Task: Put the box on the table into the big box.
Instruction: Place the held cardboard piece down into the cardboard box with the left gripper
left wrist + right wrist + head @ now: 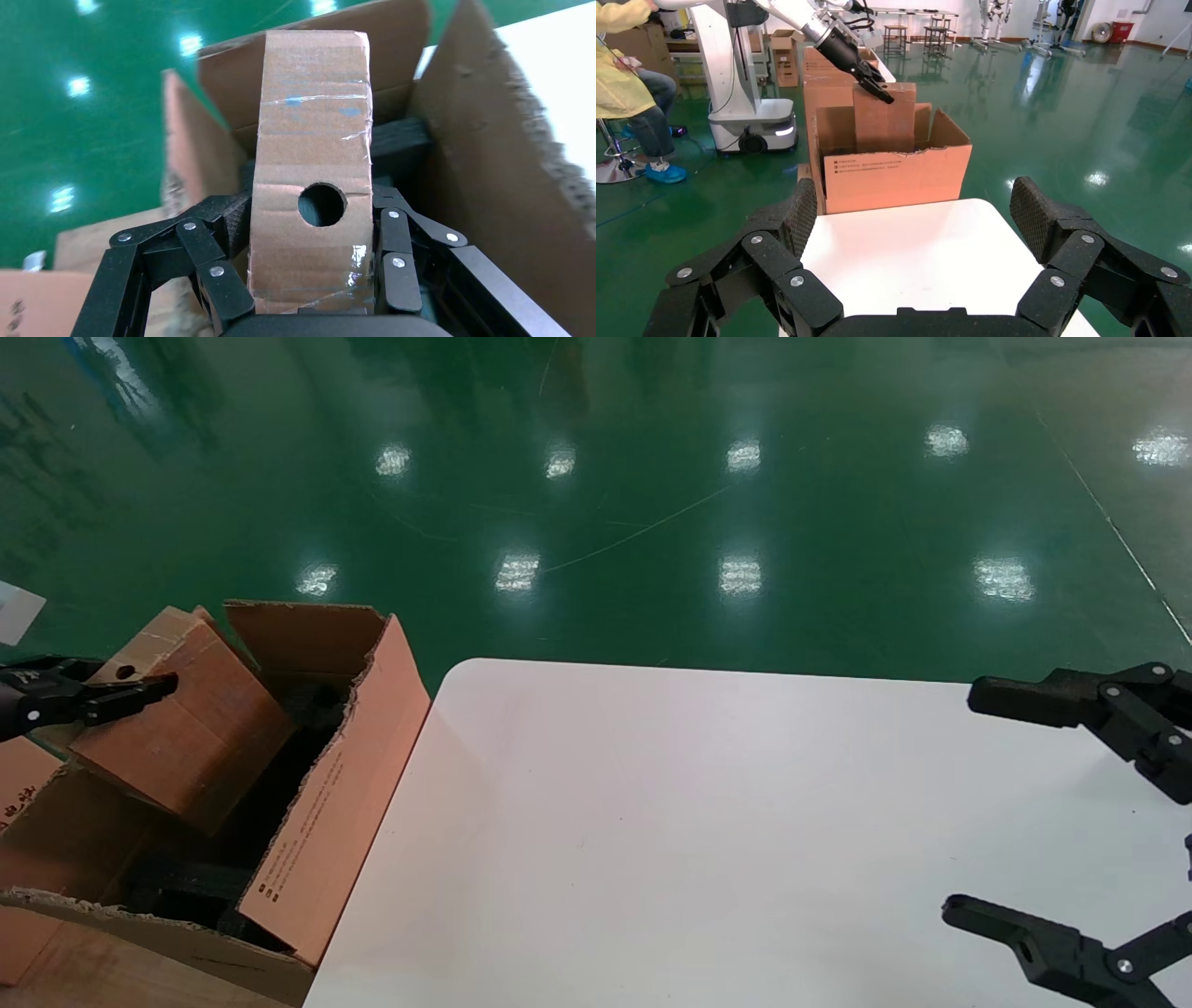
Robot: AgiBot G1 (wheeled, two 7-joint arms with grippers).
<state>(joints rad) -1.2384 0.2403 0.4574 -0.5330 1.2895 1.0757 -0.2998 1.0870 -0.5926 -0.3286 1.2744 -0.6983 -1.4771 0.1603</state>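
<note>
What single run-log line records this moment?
left gripper: shut on box | box: partly inside big box | right gripper: open above table

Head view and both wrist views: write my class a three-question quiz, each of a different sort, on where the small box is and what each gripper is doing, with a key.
1. True or false: the box lies flat on the table.
2. Multiple choice: what is the left gripper doing? A) hanging open; B) shut on the box; C) touching the table.
3. Short answer: where is the right gripper, and what does it hold?

Key
1. False: it is tilted, partly down inside the big box.
2. B: fingers press both of its broad sides, near the round hole.
3. Open over the table, holding nothing.
</note>
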